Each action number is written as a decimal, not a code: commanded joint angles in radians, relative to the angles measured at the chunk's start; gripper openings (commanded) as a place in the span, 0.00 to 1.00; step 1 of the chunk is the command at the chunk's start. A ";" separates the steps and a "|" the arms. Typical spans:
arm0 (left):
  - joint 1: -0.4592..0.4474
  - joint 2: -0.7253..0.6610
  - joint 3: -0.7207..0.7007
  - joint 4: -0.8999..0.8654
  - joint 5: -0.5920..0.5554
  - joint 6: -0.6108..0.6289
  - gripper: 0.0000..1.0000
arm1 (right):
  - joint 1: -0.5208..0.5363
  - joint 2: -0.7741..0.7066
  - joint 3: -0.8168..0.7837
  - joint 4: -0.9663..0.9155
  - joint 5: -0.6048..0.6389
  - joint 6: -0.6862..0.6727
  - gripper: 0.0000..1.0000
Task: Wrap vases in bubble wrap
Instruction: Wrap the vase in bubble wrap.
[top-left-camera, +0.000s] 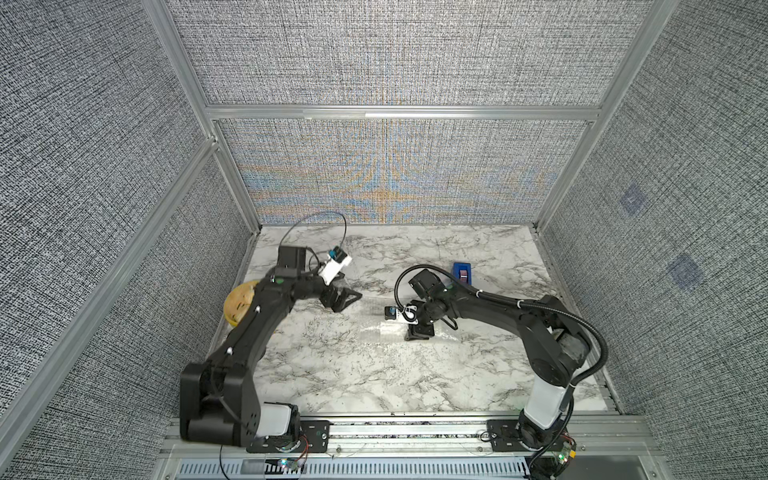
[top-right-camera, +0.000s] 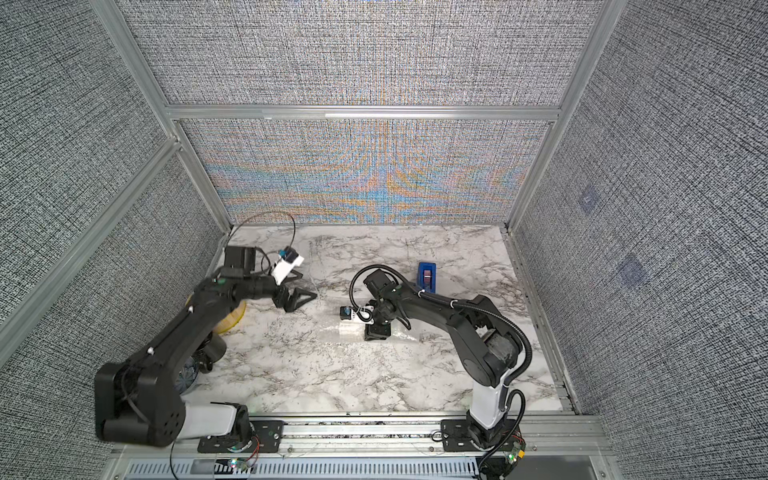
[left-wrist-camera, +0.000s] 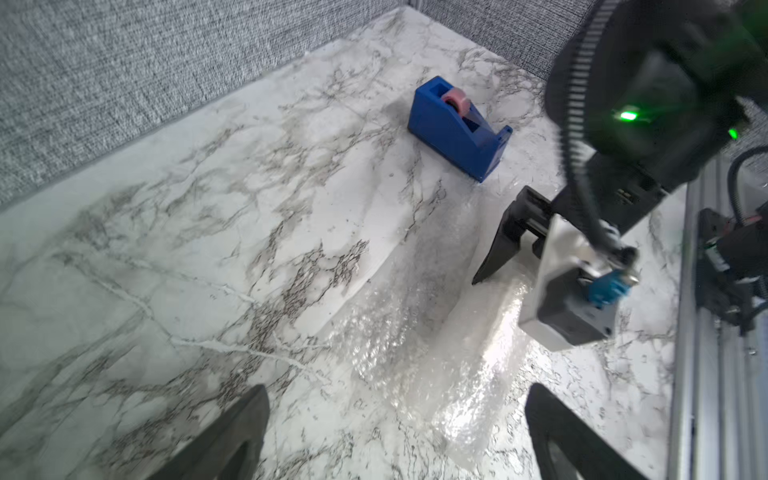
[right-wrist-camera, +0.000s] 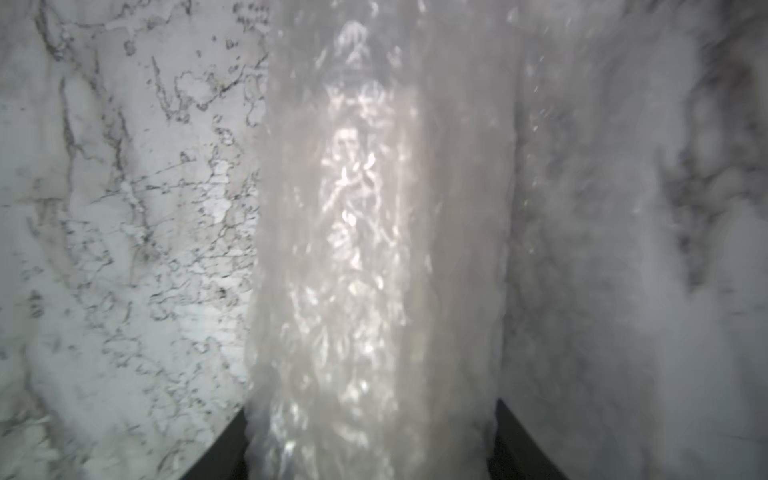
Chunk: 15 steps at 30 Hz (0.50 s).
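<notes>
The right gripper (top-left-camera: 419, 332) pointed down at a slant, jaws closed against both sides of the wrap (left-wrist-camera: 457, 374) rolled around the vase (right-wrist-camera: 399, 174), a pale form inside, lying on the table (top-left-camera: 374, 382). It was likely pinning the roll against unrolling. The left gripper (top-left-camera: 348, 302) hung at a slant, well apart from the roll, its jaws wide and empty, probably free to fetch tape (top-left-camera: 462, 272).

counter (top-left-camera: 332, 374): white marble, grey-black veins. tape dispenser (left-wrist-camera: 453, 133): solid blue, pink roll (left-wrist-camera: 456, 102). bubble wrap (left-wrist-camera: 436, 374) near the tape dispenser: clear, dotted, glinting white (milky where bunched). left claw (top-left-camera: 349, 302), right claw (top-left-camera: 419, 332): matte black. walls (top-left-camera: 395, 54) behind the tape dispenser: grey-white woven speckle, orange-blue moiré.
</notes>
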 joint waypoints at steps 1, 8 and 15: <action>-0.115 -0.138 -0.194 0.343 -0.061 0.160 0.96 | -0.044 0.079 0.116 -0.303 -0.144 0.098 0.46; -0.412 -0.149 -0.343 0.378 -0.418 0.465 0.97 | -0.115 0.216 0.262 -0.450 -0.236 0.090 0.47; -0.528 0.165 -0.247 0.582 -0.544 0.594 0.98 | -0.153 0.301 0.345 -0.557 -0.299 0.067 0.48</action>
